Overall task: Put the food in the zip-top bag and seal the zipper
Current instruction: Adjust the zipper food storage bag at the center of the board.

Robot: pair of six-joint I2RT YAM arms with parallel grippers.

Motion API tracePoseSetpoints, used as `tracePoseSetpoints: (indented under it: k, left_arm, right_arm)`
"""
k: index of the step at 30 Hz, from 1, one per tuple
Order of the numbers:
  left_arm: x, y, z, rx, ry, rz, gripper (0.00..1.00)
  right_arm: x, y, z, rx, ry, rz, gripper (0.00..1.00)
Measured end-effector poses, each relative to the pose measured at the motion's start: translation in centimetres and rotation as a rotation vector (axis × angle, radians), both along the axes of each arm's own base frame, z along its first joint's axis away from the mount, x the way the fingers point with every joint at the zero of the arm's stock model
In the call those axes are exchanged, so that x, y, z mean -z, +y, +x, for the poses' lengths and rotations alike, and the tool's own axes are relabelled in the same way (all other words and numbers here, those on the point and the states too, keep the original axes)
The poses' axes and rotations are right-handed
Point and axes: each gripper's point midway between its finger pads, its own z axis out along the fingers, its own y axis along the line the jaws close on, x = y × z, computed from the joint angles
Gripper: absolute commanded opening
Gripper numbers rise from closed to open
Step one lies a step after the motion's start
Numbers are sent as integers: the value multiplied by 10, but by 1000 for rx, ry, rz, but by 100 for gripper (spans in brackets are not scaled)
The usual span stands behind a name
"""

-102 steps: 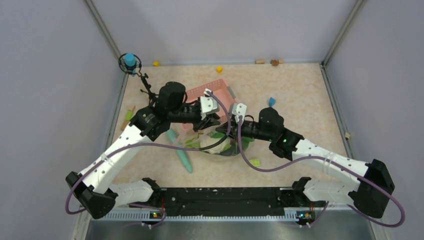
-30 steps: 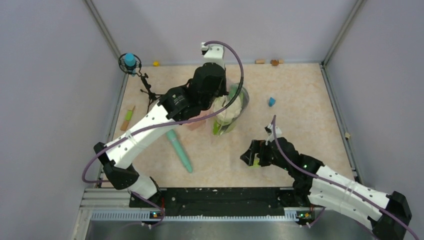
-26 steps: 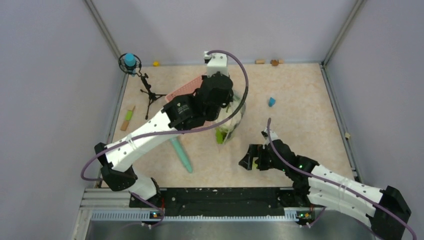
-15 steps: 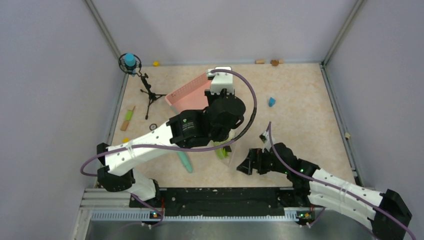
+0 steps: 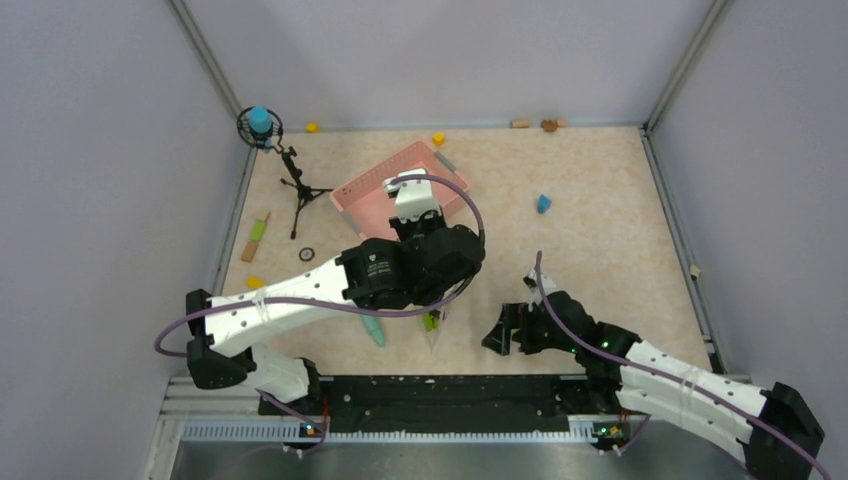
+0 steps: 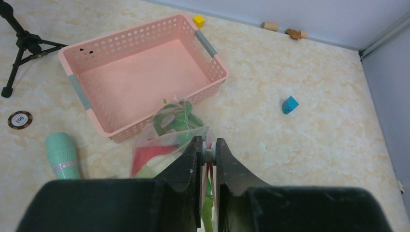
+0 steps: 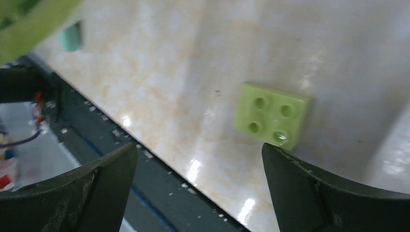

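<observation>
My left gripper (image 6: 208, 146) is shut on the zipper (image 6: 209, 137), the pinkish strip at the mouth of the zip-top bag (image 6: 164, 145). The clear bag hangs from it just above the table. Inside is the food: dark green leafy pieces (image 6: 176, 123) and a red piece (image 6: 147, 155). From above, the left arm covers most of the bag (image 5: 432, 322), which pokes out near the front edge. My right gripper (image 5: 497, 330) (image 7: 198, 147) is low over the table to the bag's right, open and holding nothing.
The pink basket (image 6: 87, 53) stands behind the bag, with nothing in it. A teal stick (image 6: 62, 154) lies to the left. A yellow-green block (image 7: 273, 116) lies by the right fingers. A tripod (image 5: 292, 180), a blue block (image 5: 543, 204) and the black front rail (image 5: 440, 390) are nearby.
The left arm has gripped the bag and raised it a little. The right gripper has opened and come down near the yellow-green block.
</observation>
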Motion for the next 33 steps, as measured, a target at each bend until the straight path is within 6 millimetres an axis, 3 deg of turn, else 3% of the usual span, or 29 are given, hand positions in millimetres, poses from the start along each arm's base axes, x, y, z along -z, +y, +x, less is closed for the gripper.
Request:
tracePoseSetpoints:
  k: [2,8,13,16,20,23,27,33]
  left_arm:
    - [1,1,0,-10,-1,-7,0]
    - [3,4,8,-30,17,-41,0]
    - [13,7,17,-45,41,-56,0]
    - [17,6,22,-39,59,-69,0]
    - [20,2,34,-36,84,-111,0]
    - [24,1,41,-46,93,-125,0]
    - [26,-2,42,-49,94,-143,0]
    - [27,-5,42,-48,97,-168,0]
  right_arm:
    - [10,-7,7,47,4,-54,99]
    - [12,-27,48,239,-91,-185,99]
    - [-3,-38,76,333,-190,-267,99]
    - [-32,-24,88,283,-279,-234,99]
    - [-92,8,91,171,-424,-44,97]
    - [-154,30,77,69,-561,195,96]
    - [-211,47,55,-46,-685,410,93]
    - [-224,86,47,-144,-670,408,84]
